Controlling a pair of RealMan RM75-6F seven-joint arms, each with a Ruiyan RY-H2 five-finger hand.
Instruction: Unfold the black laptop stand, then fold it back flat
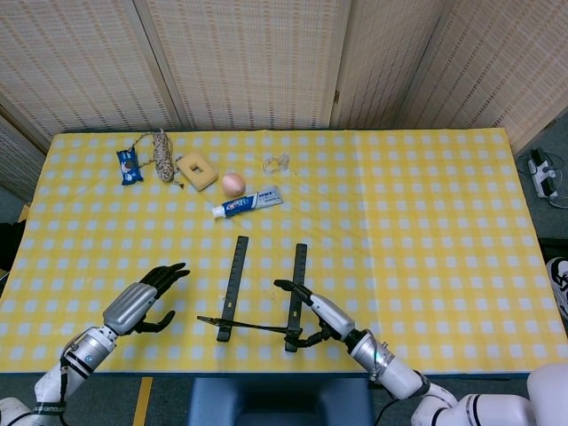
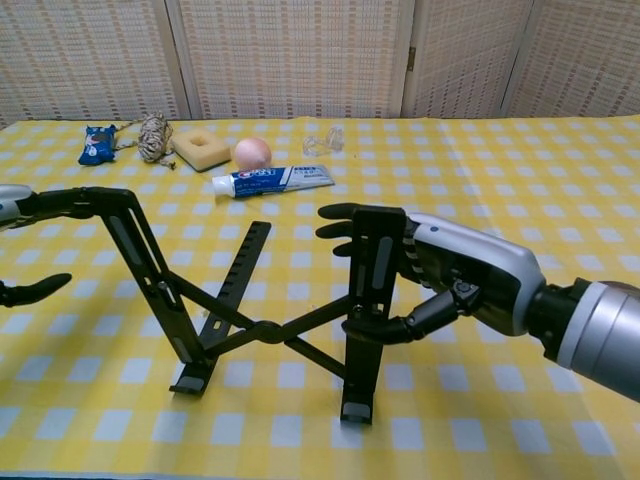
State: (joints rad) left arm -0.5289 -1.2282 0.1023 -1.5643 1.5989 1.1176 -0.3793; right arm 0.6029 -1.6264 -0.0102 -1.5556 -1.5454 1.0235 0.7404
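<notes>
The black laptop stand (image 1: 234, 277) stands unfolded near the table's front edge. Its two support arms are raised and its struts cross at a low hinge (image 2: 266, 331). My right hand (image 2: 445, 274) holds the stand's right support arm (image 2: 372, 262): the fingers reach behind it and the thumb presses its front lower down. In the head view the right hand (image 1: 312, 310) sits against that same arm. My left hand (image 1: 142, 302) is open with fingers spread, well left of the stand and touching nothing. The chest view shows only its fingers (image 2: 62, 201) at the left edge.
At the back left of the yellow checked table (image 1: 426, 222) lie a toothpaste tube (image 1: 248, 203), a peach (image 1: 232, 184), a yellow sponge (image 1: 197, 170), a coil of rope (image 1: 161, 153), a blue packet (image 1: 130, 165) and a small clear object (image 1: 277, 163).
</notes>
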